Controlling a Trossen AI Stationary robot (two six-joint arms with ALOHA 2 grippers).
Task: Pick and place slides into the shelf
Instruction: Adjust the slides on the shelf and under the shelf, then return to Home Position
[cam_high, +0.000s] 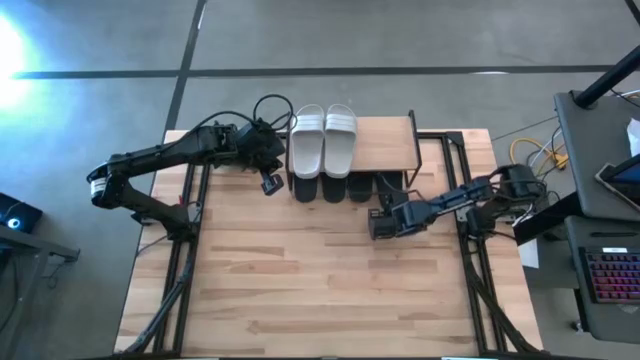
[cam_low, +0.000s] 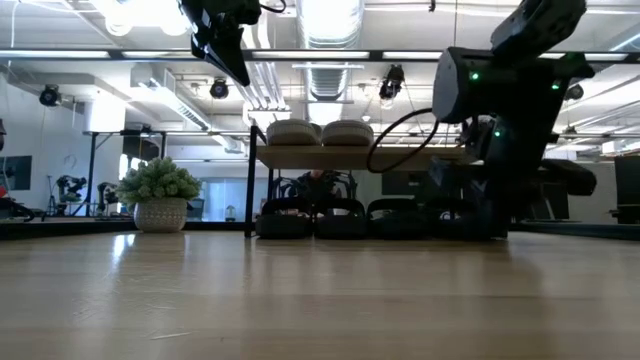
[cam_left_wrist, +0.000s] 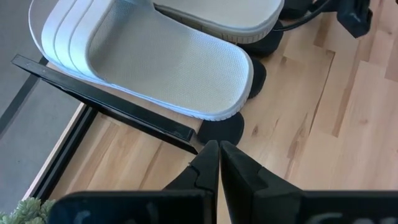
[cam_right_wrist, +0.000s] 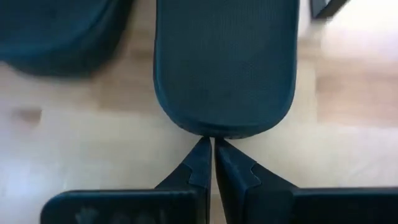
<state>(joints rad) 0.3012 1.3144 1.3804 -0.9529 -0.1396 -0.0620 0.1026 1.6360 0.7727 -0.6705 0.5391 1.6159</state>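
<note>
Near edge of table (cam_high: 300, 290) bare wood.

R gripper (cam_high: 381, 226) sits low at table centre-right, at abt 5 o'clock from the shelf (cam_high: 385, 145). Your R fingers (cam_right_wrist: 202, 163) are clenched tight, grasping nothing. Tips just short of the heel of a black slide (cam_right_wrist: 224, 62); can't tell if touching. A 2nd black slide (cam_right_wrist: 59, 34) lies just beside that one.

Under the shelf board: black slides in a row, heels poking out toward you (cam_high: 335, 188). Low view shows abt four of them side by side on the table beneath the board (cam_low: 340, 218).

L gripper (cam_high: 270, 184) is at shelf's 9 o'clock, by its left frame post, raised above table. L fingers (cam_left_wrist: 214, 163) also clenched, empty. Right beyond them: shelf frame bar (cam_left_wrist: 106, 102) and the nearer white slide (cam_left_wrist: 155, 62).

On top board: 2 white slides (cam_high: 323, 138), side by side, touching, at its left half. Right half of board bare.

Far: potted plant (cam_low: 160, 195) on table, left of the shelf, under the L arm.
</note>
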